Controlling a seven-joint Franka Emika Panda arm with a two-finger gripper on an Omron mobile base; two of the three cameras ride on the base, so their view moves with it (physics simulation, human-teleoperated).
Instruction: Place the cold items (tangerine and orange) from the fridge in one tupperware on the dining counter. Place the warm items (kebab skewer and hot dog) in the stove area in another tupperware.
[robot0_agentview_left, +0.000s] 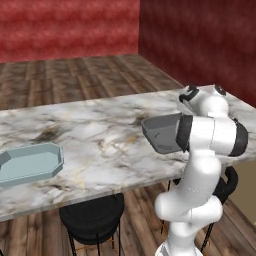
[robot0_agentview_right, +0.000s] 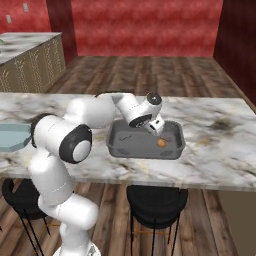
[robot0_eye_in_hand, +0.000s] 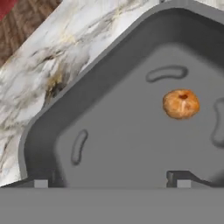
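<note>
So the tool (robot0_agentview_right: 157, 125) hangs just over the grey tub (robot0_agentview_right: 120, 145) on the worktop (robot0_agentview_right: 220, 150), fingers spread wide with nothing between them. One small orange fruit (robot0_eye_in_hand: 181, 103) sits loose on the tub floor, clear of the walls; tangerine or orange, can't really tell at this resolution. The pale blue tub (robot0_agentview_left: 30, 162) sits well apart along the worktop, nothing in it as far as I can see. For the step in hand I'd lift straight up and clear the rim before swinging away, so a fingertip doesn't clip the wall and drag the tub.
</note>
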